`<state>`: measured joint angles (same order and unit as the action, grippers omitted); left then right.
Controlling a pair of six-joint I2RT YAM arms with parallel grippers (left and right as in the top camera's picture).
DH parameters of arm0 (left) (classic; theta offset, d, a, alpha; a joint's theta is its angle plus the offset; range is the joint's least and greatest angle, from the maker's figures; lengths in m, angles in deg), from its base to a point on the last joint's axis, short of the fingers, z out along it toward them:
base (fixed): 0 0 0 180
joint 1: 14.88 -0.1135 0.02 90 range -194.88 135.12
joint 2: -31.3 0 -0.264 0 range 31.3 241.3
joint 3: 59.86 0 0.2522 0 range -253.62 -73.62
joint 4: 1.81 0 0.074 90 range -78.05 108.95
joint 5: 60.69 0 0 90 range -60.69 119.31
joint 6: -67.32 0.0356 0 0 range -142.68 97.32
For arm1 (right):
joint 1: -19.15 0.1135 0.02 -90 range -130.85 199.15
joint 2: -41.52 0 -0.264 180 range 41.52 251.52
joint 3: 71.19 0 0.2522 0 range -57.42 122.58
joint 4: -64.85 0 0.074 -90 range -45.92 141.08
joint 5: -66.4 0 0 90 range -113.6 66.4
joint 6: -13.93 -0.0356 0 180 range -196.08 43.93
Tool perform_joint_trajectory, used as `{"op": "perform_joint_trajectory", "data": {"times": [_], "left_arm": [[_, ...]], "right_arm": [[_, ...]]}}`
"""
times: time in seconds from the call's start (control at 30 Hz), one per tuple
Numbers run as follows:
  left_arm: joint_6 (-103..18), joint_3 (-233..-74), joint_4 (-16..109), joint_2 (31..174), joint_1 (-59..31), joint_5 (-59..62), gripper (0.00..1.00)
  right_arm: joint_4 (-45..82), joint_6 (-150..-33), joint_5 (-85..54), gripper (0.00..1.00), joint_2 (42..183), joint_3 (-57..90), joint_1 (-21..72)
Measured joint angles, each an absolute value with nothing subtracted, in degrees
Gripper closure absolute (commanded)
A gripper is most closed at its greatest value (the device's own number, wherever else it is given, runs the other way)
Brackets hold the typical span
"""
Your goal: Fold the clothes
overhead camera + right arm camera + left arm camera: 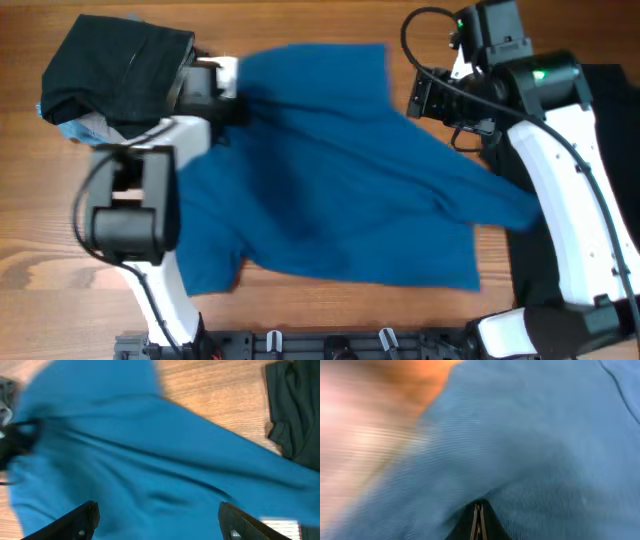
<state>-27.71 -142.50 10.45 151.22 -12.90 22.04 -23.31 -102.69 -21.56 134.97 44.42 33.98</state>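
We see the left pincer (477, 522) pinching the blue shirt (340, 170) at its upper-left edge. The right pincer (159, 522) is spread above it, and open worktop (40, 250) lies lower left.

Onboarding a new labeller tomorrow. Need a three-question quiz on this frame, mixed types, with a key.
1. True or false: the right pincer is open above the blue T-shirt.
2. Multiple choice: the bundled black garment lies
A) spread on top of the blue T-shirt
B) on the table, upper left in the overhead view, off the shirt
C) in the right pincer
3. Fill in: the left pincer is shut on the ____.

Key: 1 true; 2 B; 3 blue T-shirt.
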Motion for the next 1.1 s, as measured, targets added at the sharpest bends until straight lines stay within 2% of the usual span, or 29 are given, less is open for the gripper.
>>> {"op": "perform_joint_trajectory", "data": {"times": [0.1,0.13,0.2,0.23,0.27,0.3,0.43,0.53,0.6,0.7,0.73,0.8,0.87,0.9,0.93,0.97,1.07,1.1], "left_arm": [[-30.40,-146.15,13.36,152.47,-22.80,15.14,0.94],[-30.77,-147.18,14.10,152.55,-23.98,13.32,0.91],[-31.30,-150.11,14.76,152.53,-25.05,8.93,0.89],[-31.19,-150.57,15.18,152.44,-24.90,7.73,0.87],[-30.47,-150.85,16.71,152.09,-24.33,5.94,0.85],[-29.77,-150.85,18.04,151.72,-23.80,4.89,0.84],[-23.36,-151.12,26.74,150.67,-18.73,2.85,0.78],[-19.54,-151.18,31.35,150.65,-15.85,3.05,0.72],[-18.42,-151.18,34.08,150.54,-15.61,3.68,0.69],[-18.10,-151.18,35.66,150.54,-15.61,4.16,0.55],[-17.90,-151.18,36.25,150.54,-15.56,4.30,0.45],[-17.62,-151.18,36.42,150.54,-14.97,4.34,0.30],[-17.51,-151.18,36.57,150.54,-12.81,4.03,0.27],[-17.48,-151.18,36.33,150.54,-11.11,4.14,0.25],[-17.38,-151.18,35.70,150.54,-9.60,4.51,0.24],[-17.35,-151.18,34.63,150.54,-8.18,5.15,0.25],[-17.33,-151.16,30.10,150.54,-5.64,8.54,0.37],[-17.35,-151.16,28.46,150.54,-5.20,10.68,0.41]], "right_arm": [[-23.22,-102.88,-22.01,0.22,139.49,44.42,33.96],[-23.20,-102.90,-22.36,0.30,141.81,44.42,33.81],[-23.00,-103.34,-22.56,0.57,146.99,44.46,32.67],[-22.96,-103.65,-22.58,0.67,148.71,44.48,32.15],[-22.39,-103.89,-22.58,0.71,152.01,44.48,31.03],[-21.67,-103.87,-22.45,0.80,155.14,44.48,30.03],[-16.66,-99.10,-15.76,0.82,166.72,44.48,28.04],[-14.26,-97.00,-11.92,0.87,173.37,44.46,28.17],[-13.82,-96.74,-10.17,0.96,174.50,45.75,27.75],[-5.30,-99.39,-8.83,0.96,174.99,45.95,27.18],[8.39,-101.79,-9.21,0.96,176.12,46.82,26.68],[19.47,-104.13,-7.63,0.96,178.26,47.65,23.95],[19.77,-103.58,-6.23,0.92,179.86,50.89,20.91],[18.90,-102.31,-6.21,0.86,180.17,52.35,20.10],[17.33,-100.35,-6.23,0.73,180.14,54.34,19.36],[15.97,-98.86,-6.30,0.65,179.77,56.00,18.86],[8.80,-95.98,-6.56,0.55,173.06,57.27,17.96],[4.13,-95.54,-6.67,0.57,168.41,57.79,17.87]]}}
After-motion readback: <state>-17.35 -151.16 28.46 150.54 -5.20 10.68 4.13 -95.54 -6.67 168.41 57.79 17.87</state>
